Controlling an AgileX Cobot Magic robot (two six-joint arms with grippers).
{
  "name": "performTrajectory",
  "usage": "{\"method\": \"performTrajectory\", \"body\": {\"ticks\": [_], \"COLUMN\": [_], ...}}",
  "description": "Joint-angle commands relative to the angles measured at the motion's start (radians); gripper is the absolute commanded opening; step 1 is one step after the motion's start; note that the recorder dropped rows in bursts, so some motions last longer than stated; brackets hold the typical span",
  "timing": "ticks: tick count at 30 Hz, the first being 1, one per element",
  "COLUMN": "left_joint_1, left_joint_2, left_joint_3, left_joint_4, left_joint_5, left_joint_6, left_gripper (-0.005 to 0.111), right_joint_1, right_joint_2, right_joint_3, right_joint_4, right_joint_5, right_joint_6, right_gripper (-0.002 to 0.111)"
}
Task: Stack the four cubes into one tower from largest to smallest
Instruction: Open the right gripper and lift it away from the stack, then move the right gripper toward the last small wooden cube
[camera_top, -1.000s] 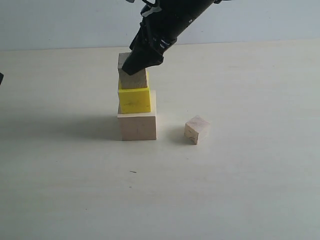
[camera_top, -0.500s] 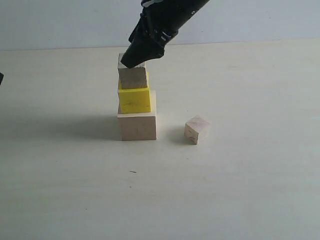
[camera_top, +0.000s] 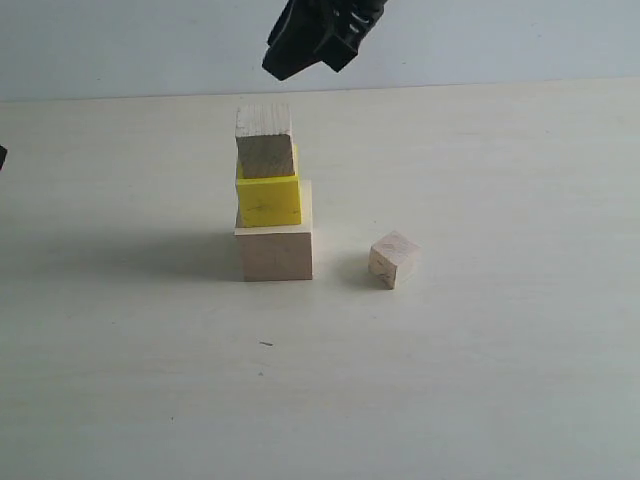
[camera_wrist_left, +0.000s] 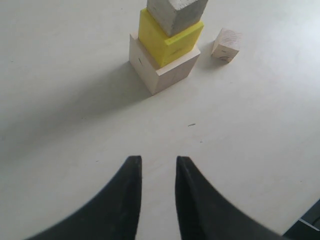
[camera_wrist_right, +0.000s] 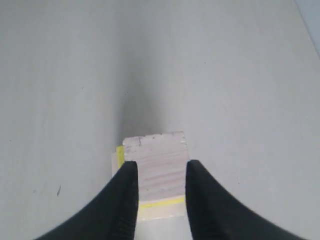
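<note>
1. Exterior view shows a three-high tower (camera_top: 268, 190) on the tabletop (camera_top: 500, 380): large cube (camera_top: 275, 252) at the base, then the yellow cube (camera_top: 268, 200), then the top cube (camera_top: 265, 142).
2. The loose cube (camera_top: 394, 259), seemingly the smallest, lies alone on the tabletop near the tower's right side. It does not touch the tower and sits turned at an angle to it.
3. The right pincer (camera_top: 300, 45) hangs above the tower, clear of it. Its wrist view shows the fingers spread and empty, with the top cube in the gap below.
4. The left pincer (camera_wrist_left: 155, 190) hovers well back from the tower, fingers slightly apart and holding nothing.
5. The step in hand appears to be lifting the right pincer away after releasing the top cube. The right pincer should move sideways only while high, so it cannot brush the tower.
6. The wrist should turn so the fingers meet two flat faces of the loose cube, not its corners.
7. The layers are not quite flush, so the last cube should be centred on the top cube, set down softly and released before lifting straight up.
</note>
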Motion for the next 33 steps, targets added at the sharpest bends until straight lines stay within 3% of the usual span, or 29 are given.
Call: {"method": "performTrajectory", "body": {"ticks": [1,7,13,18,26,33], "left_joint_1": [0.003,0.003,0.003,0.003,0.003,0.003], "left_joint_2": [-0.004,-0.004,-0.004,-0.004,-0.004,-0.004], "left_joint_3": [0.002,0.002,0.002,0.002,0.002,0.002], "left_joint_4": [-0.009,-0.009,-0.013,-0.013,-0.013,-0.013], "left_joint_5": [0.000,0.003,-0.002,-0.002,-0.030,-0.079], "left_joint_6": [0.005,0.002,0.002,0.002,0.002,0.002], "left_gripper": [0.026,0.026,0.026,0.026,0.026,0.026], "right_joint_1": [-0.004,-0.013,-0.076,-0.197,-0.415,-0.434], "right_joint_2": [-0.047,-0.054,-0.034,-0.040,-0.153,-0.372], "right_joint_3": [-0.006,-0.006,-0.006,0.054,0.479,0.807], "right_joint_4": [-0.146,-0.411,-0.345,-0.249,0.117,0.340], "right_joint_5": [0.001,0.008,0.057,0.080,-0.095,-0.454], "right_joint_6": [0.094,0.360,0.375,0.390,0.210,0.088], "right_gripper": [0.029,0.032,0.000,0.000,0.000,0.000]}}
